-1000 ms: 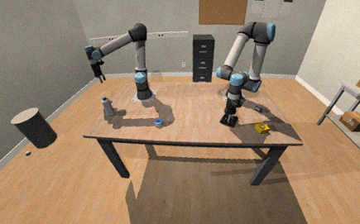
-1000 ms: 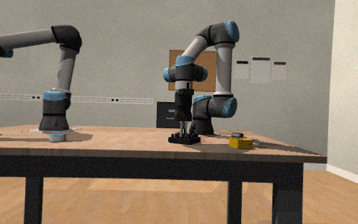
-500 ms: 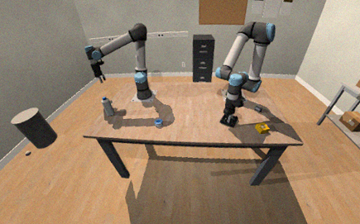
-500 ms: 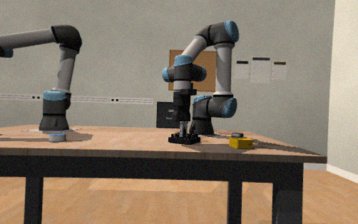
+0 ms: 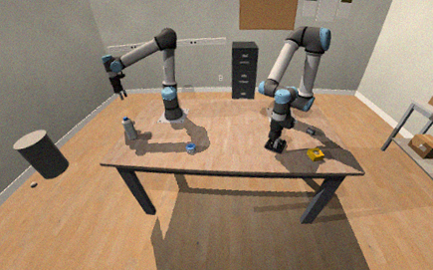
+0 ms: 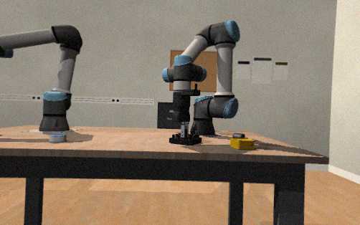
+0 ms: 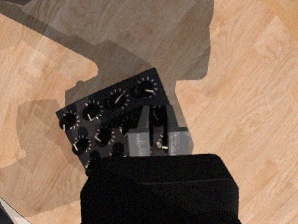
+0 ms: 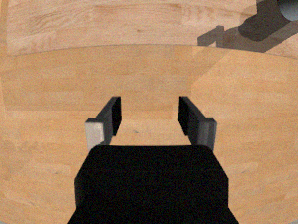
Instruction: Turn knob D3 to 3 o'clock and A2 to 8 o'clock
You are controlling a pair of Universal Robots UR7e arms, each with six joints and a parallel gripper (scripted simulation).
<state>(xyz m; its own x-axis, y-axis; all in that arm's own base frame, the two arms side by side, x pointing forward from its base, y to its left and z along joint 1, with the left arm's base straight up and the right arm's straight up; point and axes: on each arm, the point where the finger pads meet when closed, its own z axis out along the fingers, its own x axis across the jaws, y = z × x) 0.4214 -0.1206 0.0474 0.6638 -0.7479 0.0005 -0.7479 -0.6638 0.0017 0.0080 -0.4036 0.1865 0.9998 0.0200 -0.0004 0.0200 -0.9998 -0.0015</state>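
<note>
The black knob box (image 5: 269,148) (image 6: 173,142) (image 7: 151,77) lies on the table's right part in the top view. Knobs with pale pointers and tick marks show in the left wrist view; the socket side cannot be made out. My left gripper (image 5: 276,143) (image 6: 184,136) (image 7: 158,117) points down at the box, its fingers narrow on either side of a black knob, second from a corner along one edge. That knob's pointer still shows, but several knobs near the palm are partly covered. My right gripper (image 5: 122,95) (image 8: 149,108) is open and empty, high beyond the table's left end.
A yellow block (image 5: 315,154) (image 6: 242,144) lies right of the box, with a small dark object (image 5: 310,131) (image 6: 239,135) behind. A blue-and-white round item (image 5: 191,148) (image 6: 57,138) and a grey bottle (image 5: 129,129) with a blue cap stand farther left.
</note>
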